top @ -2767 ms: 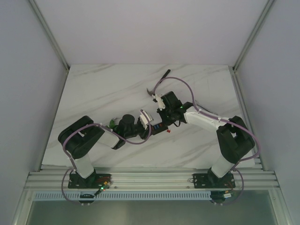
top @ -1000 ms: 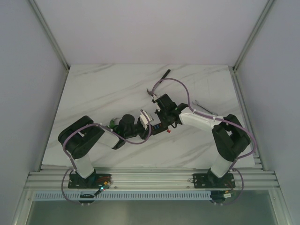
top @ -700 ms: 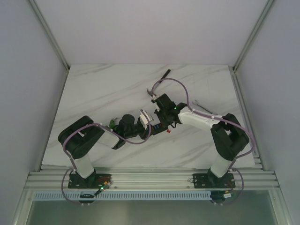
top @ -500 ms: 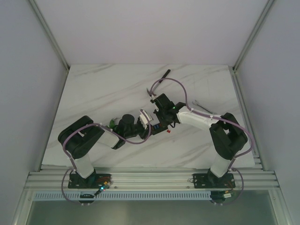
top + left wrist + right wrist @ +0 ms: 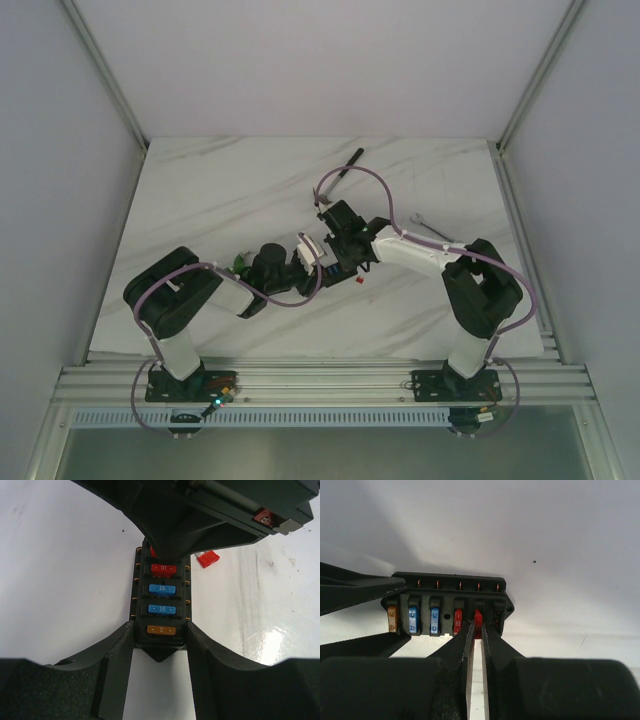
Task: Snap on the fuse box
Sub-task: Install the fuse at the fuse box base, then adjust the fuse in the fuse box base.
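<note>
So the fuse box (image 5: 337, 264) is lying flat on the white marble table (image 5: 200, 200), roughly dead centre, with both arms crowded over it. The left gripper (image 5: 160, 636) comes in from about 8 o'clock and is clamped across the short end of the box, one finger on each side wall, right by the orange fuse. From its wrist cam you can read the row going away from it: orange, blue, blue, red.

The right gripper (image 5: 476, 626) reaches in from around 3 o'clock, and its fingers are nearly together, pinching a red fuse (image 5: 478, 617) that sits in the slot next to the other red one. How deep that fuse is seated I can't tell.

There's also a loose red fuse (image 5: 208, 558) on the table just beside the box, at about 4 o'clock seen from above, not touching it. A wrench (image 5: 431, 229) lies well off toward 2 o'clock.
</note>
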You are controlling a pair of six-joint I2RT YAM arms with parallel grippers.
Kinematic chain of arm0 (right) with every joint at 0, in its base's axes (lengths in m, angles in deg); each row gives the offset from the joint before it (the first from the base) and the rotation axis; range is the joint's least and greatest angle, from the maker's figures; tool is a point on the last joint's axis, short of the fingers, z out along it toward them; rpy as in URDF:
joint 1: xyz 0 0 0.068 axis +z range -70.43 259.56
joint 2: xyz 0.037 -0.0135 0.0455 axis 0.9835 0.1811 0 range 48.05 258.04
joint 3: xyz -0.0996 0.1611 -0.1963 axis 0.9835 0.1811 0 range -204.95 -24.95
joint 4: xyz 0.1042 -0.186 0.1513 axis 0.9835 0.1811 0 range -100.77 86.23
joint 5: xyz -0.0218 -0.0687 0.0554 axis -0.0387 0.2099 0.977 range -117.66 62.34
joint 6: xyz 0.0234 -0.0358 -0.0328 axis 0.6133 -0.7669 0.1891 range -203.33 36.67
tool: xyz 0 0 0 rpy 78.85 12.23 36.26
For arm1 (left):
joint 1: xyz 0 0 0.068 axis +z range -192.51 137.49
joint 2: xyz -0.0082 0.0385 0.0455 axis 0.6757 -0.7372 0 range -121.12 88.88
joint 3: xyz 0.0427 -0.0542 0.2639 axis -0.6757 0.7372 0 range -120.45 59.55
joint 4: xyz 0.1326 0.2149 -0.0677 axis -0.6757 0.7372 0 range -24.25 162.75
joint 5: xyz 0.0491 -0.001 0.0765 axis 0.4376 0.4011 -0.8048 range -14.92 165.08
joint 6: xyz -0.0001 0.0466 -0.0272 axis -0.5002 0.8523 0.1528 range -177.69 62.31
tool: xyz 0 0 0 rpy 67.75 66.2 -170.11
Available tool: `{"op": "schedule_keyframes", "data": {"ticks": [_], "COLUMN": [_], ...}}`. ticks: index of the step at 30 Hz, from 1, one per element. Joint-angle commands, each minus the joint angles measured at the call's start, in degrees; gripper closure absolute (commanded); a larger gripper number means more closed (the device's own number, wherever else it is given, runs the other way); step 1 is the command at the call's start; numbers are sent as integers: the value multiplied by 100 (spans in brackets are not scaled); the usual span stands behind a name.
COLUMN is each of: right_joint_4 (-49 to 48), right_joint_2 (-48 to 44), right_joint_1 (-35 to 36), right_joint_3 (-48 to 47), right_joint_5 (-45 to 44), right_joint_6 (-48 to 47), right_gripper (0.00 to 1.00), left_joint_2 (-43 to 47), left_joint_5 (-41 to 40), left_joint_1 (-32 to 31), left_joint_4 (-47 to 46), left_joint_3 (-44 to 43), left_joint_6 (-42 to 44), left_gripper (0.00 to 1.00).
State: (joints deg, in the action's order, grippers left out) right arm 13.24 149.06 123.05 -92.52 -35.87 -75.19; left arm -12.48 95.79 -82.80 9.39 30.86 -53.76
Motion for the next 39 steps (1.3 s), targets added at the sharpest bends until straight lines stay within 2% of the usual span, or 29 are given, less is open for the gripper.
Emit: {"op": "schedule_keyframes", "data": {"ticks": [1,4,12,39], "right_joint_4": [205,200,210,183], "right_joint_2": [69,-22,-25,-208], "right_joint_1": [99,99,91,71], "right_joint_3": [-99,-137,-187,-240], "right_joint_5": [258,282,309,252], "right_joint_6": [135,137,150,239], "right_gripper": [86,80,72,75], "left_joint_2": [-129,-130,-126,-143], "left_joint_5": [8,3,4,12], "left_joint_1": [4,4,6,4], "left_joint_4": [332,331,354,397], "left_joint_3": [-32,-40,-42,-64], "left_joint_6": [-25,-25,-12,-6], "left_gripper": [46,46,46,46]}}
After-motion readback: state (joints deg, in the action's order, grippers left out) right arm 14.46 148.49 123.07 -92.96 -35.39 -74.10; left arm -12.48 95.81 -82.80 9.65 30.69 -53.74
